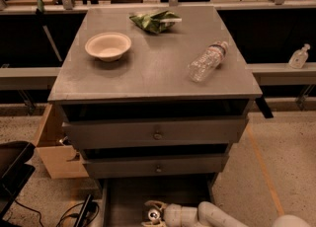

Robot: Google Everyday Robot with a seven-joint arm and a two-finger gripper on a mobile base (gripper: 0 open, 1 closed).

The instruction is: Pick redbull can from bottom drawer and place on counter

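The bottom drawer (126, 199) is pulled out at the foot of the grey cabinet and is dark inside. The redbull can (154, 215) stands in it near the picture's lower edge; only its silver top shows. My gripper (152, 214) reaches into the drawer from the right on a white arm. It is open, with one finger (150, 204) behind the can and one in front of it. The counter (153, 68) is the cabinet's flat grey top.
On the counter lie a white bowl (108, 46), a green crumpled bag (154, 21) and a clear water bottle (208, 61) on its side. Two drawers with round knobs (157, 135) sit slightly open above the bottom drawer. A cardboard box (54, 147) stands at the left.
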